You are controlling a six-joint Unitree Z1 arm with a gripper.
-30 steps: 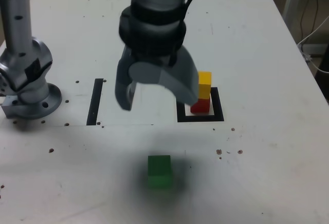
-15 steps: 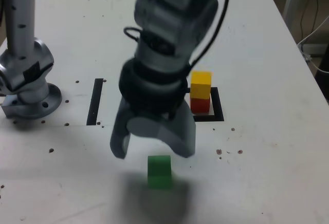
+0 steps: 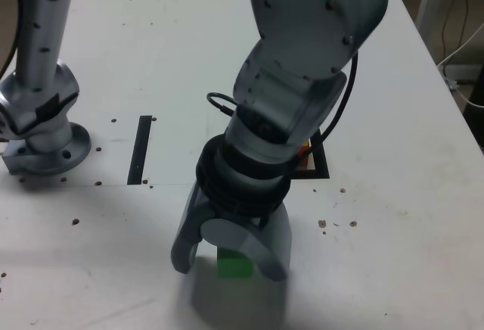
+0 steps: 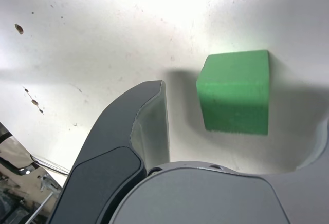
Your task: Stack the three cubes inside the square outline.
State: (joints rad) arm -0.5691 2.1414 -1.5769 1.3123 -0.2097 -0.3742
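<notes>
**End effector spread wide around the green cube**

The end effector (image 3: 227,258) hangs low over the near part of the white surface (image 3: 393,254), its two grey jaws spread wide. The green cube (image 3: 235,264) sits on the surface between them, and the wrist view shows the green cube (image 4: 235,91) with a clear gap to the one jaw visible beside it, so nothing is gripped.

Farther back and toward the exterior view's right, the square outline (image 3: 321,165) is mostly covered by the arm (image 3: 302,80); only its right side and near corner show. A sliver of the red cube (image 3: 305,154) peeks out there, seemingly inside the outline, though the arm hides most of it. A sliver of the yellow cube can be seen just above it.

A straight black strip (image 3: 140,149) lies on the surface to the exterior view's left, near the arm's round base (image 3: 45,144)
</notes>
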